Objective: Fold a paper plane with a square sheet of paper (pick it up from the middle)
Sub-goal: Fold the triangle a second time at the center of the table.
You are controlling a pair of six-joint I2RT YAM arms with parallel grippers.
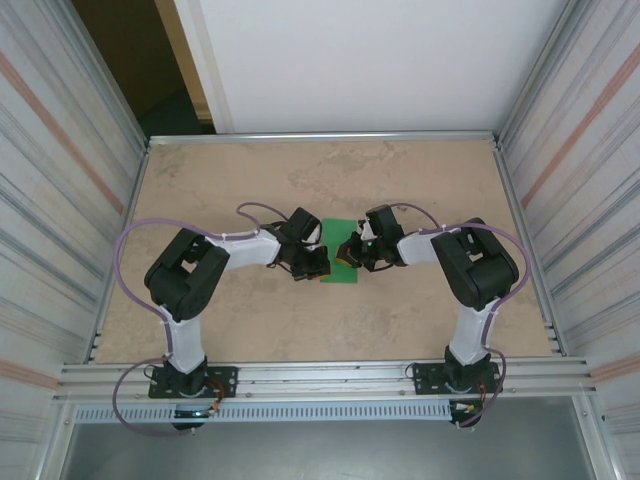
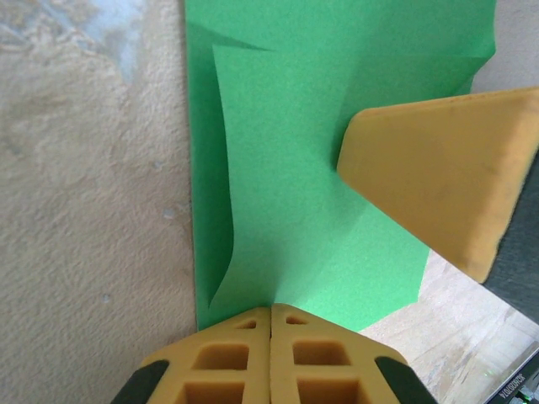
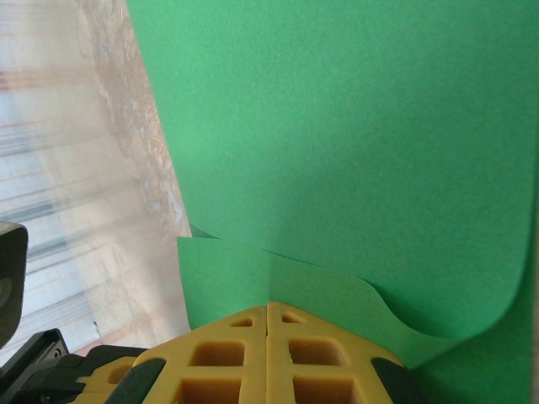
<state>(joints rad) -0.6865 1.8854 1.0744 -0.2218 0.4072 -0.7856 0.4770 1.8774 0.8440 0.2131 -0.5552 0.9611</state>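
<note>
so the square sheet of paper point(image 1: 338, 228) is lying mid-table point(image 1: 250, 320) between the two arms, and it's already partly folded, with a flap doubled over and curling up off the layer below

left gripper point(image 2: 270, 316) has its yellow pads squeezed tight together, tips right at the paper's edge

right gripper point(image 3: 268, 311) is pinched closed too, nose down on the green from the other side

honestly can't tell if either one has a layer caught between the pads
</note>
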